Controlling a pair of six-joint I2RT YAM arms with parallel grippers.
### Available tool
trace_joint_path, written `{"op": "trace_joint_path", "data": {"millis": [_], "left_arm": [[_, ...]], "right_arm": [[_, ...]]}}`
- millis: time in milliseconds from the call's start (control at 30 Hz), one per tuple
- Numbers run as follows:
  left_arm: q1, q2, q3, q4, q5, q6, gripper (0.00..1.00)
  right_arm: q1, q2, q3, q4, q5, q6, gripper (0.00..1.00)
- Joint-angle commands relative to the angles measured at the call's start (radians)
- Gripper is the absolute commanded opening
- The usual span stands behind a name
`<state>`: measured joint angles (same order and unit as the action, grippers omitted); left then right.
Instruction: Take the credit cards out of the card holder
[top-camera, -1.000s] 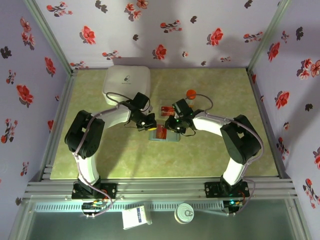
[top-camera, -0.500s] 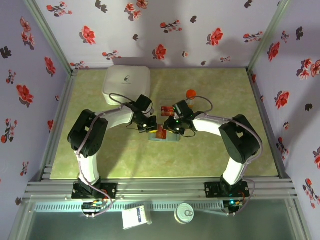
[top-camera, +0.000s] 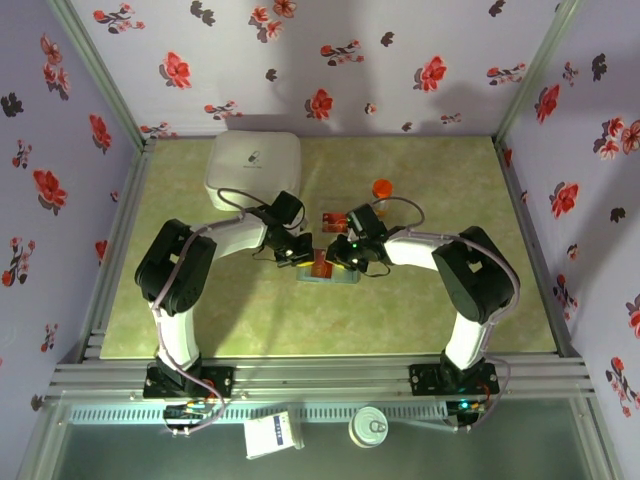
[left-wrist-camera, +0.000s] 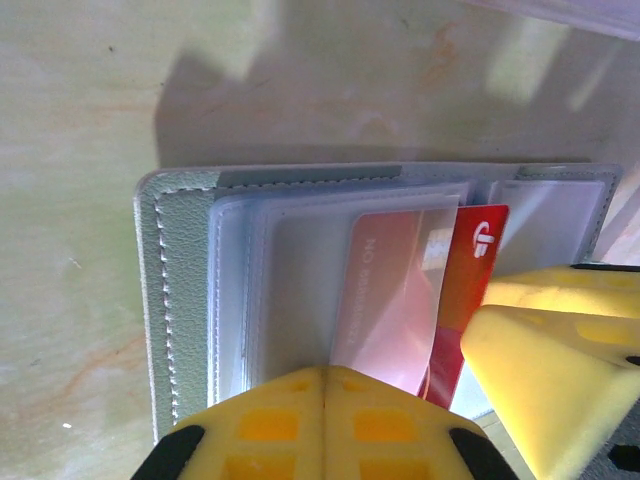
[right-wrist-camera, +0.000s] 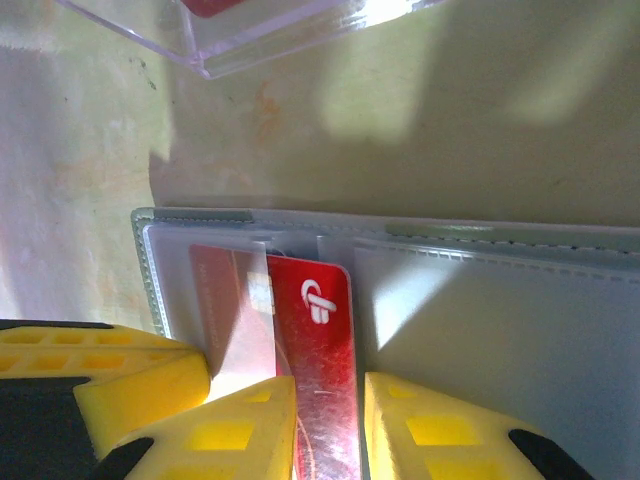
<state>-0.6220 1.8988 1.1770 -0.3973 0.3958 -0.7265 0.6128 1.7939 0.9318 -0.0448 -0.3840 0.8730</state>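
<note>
**Position.** The card holder (top-camera: 336, 278) lies open and flat on the table (top-camera: 430, 310), midway between the two arms, with both tools at it.

**Item.** One red card (right-wrist-camera: 322, 330) sits in the panel that has the stitched outer edge. About half its face is under the clear sleeve (left-wrist-camera: 290, 270). The other half is bare and projects toward the centre fold. The sleeve mouth therefore faces the fold, and the way out runs from the stitched edge toward the fold, across the card's short side. In the right wrist view the card's long axis runs back toward the camera, in line with the fingers.

**Right gripper** (right-wrist-camera: 330, 395). It is the nearer of the two to the bare strip. The jaws are narrowly parted, one finger over the sleeved part and the other just beside the card's free long edge. Whether the pads bite the card cannot be told.

**Left gripper** (left-wrist-camera: 325, 385). The fingers are pressed together and hold nothing, with the tips over the middle of the same panel. It is judged to be pinning the holder, though contact is not confirmed.

**Assessment.** This card is judged part-way out. The coming move turns on drawing toward the fold. A pull off that line risks dragging the holder along. A clear case (right-wrist-camera: 260, 45) with something red inside stands just beyond the holder.
</note>
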Motion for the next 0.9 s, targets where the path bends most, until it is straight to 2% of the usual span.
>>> {"op": "trace_joint_path", "data": {"millis": [0,267,667,867], "left_arm": [[-0.002,0.008,-0.019,-0.033,-0.023,0.014,0.00],[-0.002,0.014,-0.014,-0.042,-0.023,0.022,0.00],[-0.002,0.004,-0.011,-0.038,-0.030,0.014,0.00],[-0.002,-0.012,-0.020,-0.040,-0.040,0.010,0.00]], "right_arm": [[-0.006,0.021,-0.014,0.009,-0.010,0.013,0.25],[-0.005,0.027,-0.022,0.066,-0.048,0.043,0.21],[-0.007,0.010,-0.047,0.097,-0.038,0.052,0.10],[-0.016,-0.033,-0.070,0.061,0.000,0.027,0.09]]}}
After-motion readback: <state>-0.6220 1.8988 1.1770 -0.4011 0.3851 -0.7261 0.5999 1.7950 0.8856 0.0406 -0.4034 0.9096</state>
